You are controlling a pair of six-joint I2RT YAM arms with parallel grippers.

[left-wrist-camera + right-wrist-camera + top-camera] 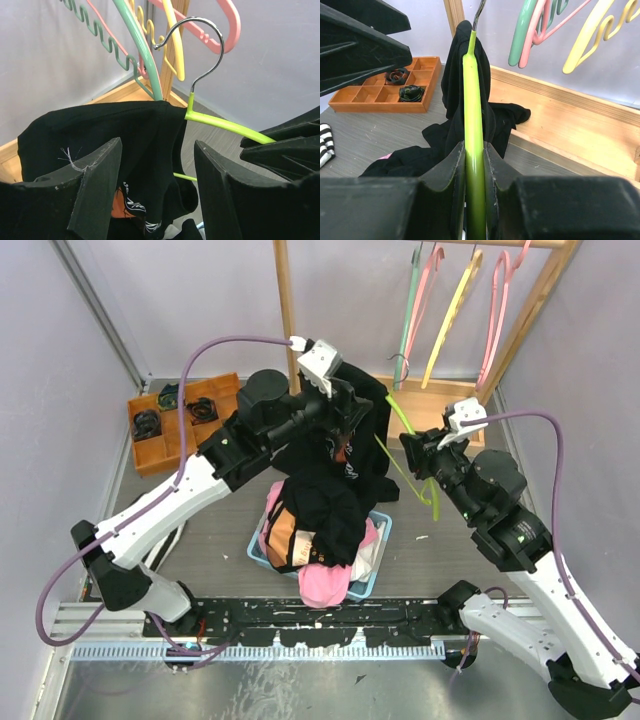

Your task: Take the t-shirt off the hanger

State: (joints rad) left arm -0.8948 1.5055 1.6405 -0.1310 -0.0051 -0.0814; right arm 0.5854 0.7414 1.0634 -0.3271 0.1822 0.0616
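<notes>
- Two arms reach in from the counter's near edge, with a blue basket (256, 552) heaped with clothes between them.
- Right gripper (474, 150): jaws clamped tight on the bar of the lime-green hanger (471, 90), right of the counter's middle.
- Black t-shirt (365, 425) is draped over one arm of that hanger; the gripped arm is bare. Its cloth trails down toward the heap.
- Left gripper (157, 145): jaws wide, holding nothing, just beside the shirt's shoulder.
- Orange compartment tray (150, 455) lies at the far left corner.
- Wooden rack (285, 300) stands along the far edge, carrying pink, yellow and teal hangers (450, 315).
</notes>
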